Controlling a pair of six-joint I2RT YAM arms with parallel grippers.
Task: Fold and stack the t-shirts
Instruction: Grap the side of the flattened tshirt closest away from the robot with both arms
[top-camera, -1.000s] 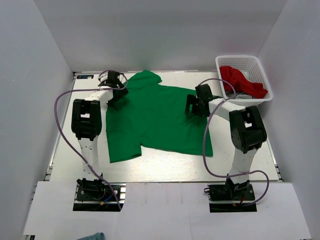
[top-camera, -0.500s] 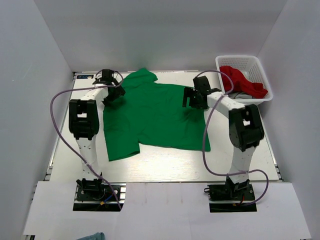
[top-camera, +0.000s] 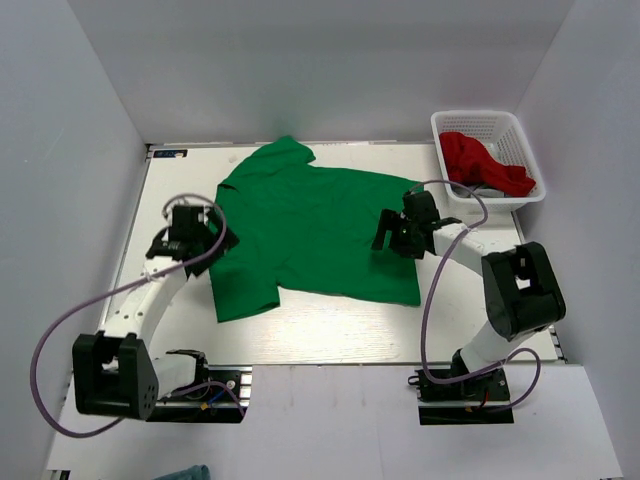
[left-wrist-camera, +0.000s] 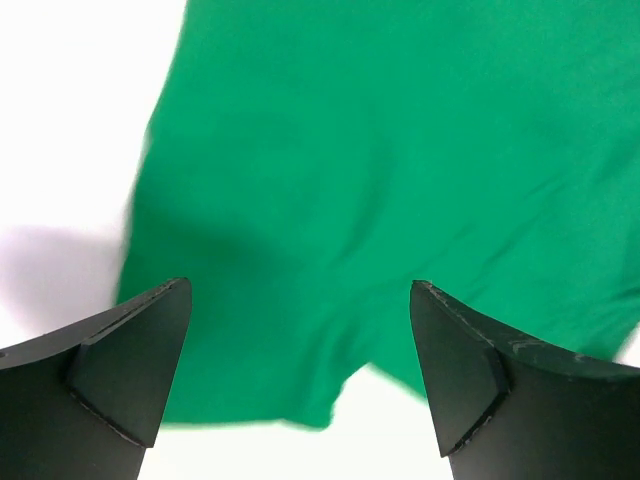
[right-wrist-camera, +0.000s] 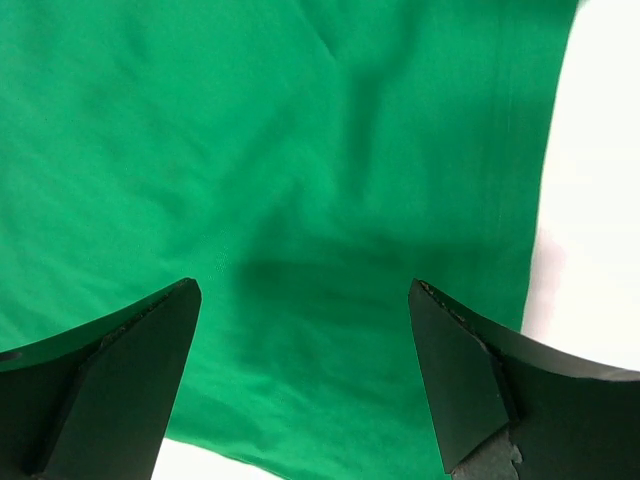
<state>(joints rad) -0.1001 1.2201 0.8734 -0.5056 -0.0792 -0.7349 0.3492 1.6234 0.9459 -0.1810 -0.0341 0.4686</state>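
Two shirts: red t-shirt (top-camera: 487, 163) bunched in basket (top-camera: 470, 117), shape unreadable; green t-shirt (top-camera: 310, 230) flat, long axis left-right, hem rightward. Left gripper (left-wrist-camera: 300, 285), right gripper (right-wrist-camera: 304, 285): fingers spread, empty.

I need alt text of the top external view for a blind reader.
A green t-shirt lies spread on a white table, the left gripper and right gripper open at its side edges. A red t-shirt sits crumpled in a white basket.
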